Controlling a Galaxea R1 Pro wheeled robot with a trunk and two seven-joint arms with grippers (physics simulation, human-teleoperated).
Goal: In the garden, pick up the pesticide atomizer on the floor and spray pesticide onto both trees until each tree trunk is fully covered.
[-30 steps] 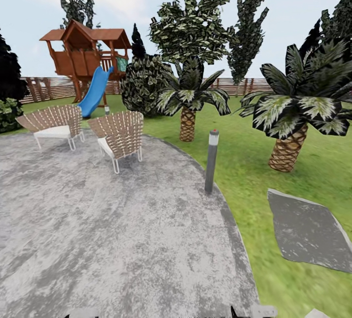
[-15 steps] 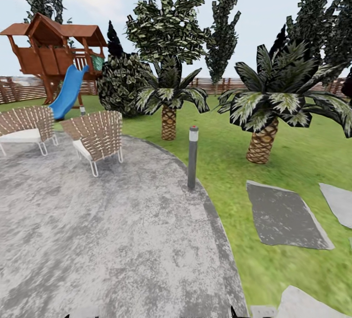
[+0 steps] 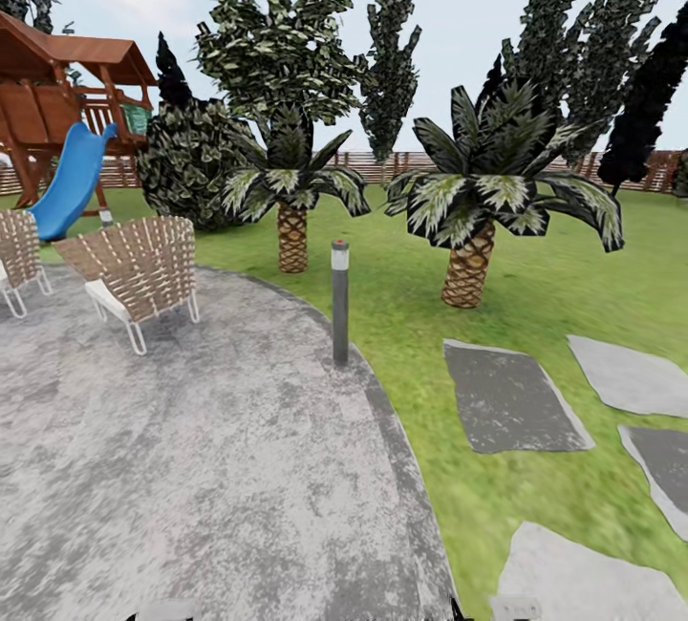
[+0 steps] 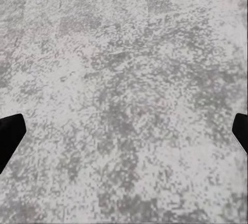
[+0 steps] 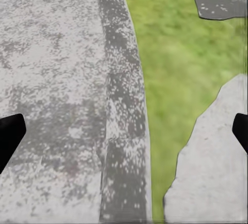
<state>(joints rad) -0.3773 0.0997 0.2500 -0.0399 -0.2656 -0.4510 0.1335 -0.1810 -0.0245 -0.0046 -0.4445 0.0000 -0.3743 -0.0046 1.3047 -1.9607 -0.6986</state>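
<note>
I am on a round grey paved patio in the garden, with the green lawn and a brown slat fence beyond it. The pesticide atomizer is out of view, but the two trees with their trunks are in view. My left gripper hangs open over bare paving, its black fingertips far apart. My right gripper is open too, above the patio's dark border, with grass and a grey slab beside it. Nothing sits between either pair of fingers.
Two woven chairs stand at the patio's left. A grey bollard lamp rises at its edge. Two squat palms grow on the lawn. Stepping stones lie at the right. A wooden playhouse with a blue slide is far left.
The camera has swung to the right: playhouse, chairs and palms sit further left in the picture, and more stepping stones show at the right.
</note>
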